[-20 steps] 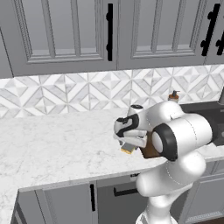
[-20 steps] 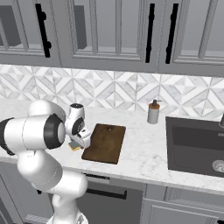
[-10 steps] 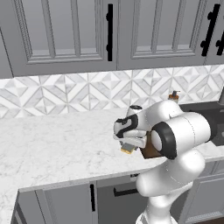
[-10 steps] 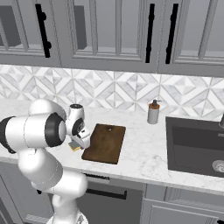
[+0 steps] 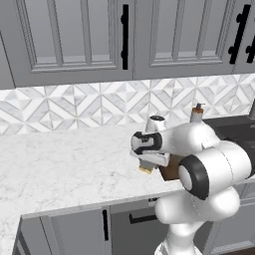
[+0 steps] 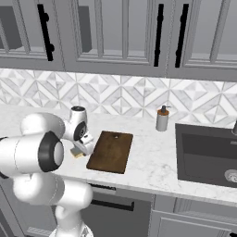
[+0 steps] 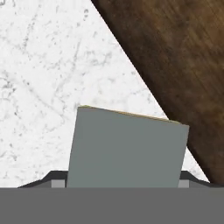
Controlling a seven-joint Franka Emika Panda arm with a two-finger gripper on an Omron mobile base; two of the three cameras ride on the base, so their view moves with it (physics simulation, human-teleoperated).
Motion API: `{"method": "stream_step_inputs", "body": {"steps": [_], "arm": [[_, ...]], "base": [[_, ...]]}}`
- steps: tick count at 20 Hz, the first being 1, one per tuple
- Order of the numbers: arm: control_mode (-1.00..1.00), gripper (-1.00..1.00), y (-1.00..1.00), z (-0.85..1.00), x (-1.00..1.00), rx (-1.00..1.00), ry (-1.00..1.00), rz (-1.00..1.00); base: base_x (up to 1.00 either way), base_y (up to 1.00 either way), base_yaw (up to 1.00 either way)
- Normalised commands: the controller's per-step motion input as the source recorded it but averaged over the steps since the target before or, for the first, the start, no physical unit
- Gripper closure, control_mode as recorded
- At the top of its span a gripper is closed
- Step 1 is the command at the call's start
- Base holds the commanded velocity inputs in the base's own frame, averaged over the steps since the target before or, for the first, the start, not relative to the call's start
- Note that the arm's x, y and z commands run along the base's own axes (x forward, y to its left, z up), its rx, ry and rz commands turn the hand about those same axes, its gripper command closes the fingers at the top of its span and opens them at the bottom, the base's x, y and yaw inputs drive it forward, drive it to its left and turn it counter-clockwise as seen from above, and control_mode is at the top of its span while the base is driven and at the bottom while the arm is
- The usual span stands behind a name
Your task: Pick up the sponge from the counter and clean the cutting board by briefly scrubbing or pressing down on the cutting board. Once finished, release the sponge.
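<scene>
The sponge (image 7: 127,148) is sitting between my two fingers, grey face toward the hand camera, with a thin yellow line showing along its far edge. My pincer (image 5: 147,165) is closing on it from both sides, only as wide as the sponge itself. I am holding it above the counter (image 5: 64,164), just beside the left long edge of the cutting board (image 6: 110,151), not over the wood. The board is lying flat near the front edge of the counter. A soap bottle (image 6: 162,119) is standing farther back, by the sink (image 6: 208,155).
</scene>
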Motion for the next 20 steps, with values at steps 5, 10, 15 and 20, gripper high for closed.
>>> {"method": "stream_step_inputs", "body": {"steps": [5,10,15,20], "arm": [[-1.00,1.00,-0.11,0.63,-0.26,0.00,0.05,-0.05],[-1.00,1.00,-0.66,0.01,-0.32,0.02,-0.02,0.00],[-1.00,1.00,-0.58,-0.04,-0.39,0.03,-0.09,0.00],[-1.00,1.00,-0.35,-0.52,-0.11,0.02,-0.13,-0.02]], "base": [[0.00,0.00,0.00],[0.00,0.00,0.00],[0.00,0.00,0.00],[0.00,0.00,0.00]]}}
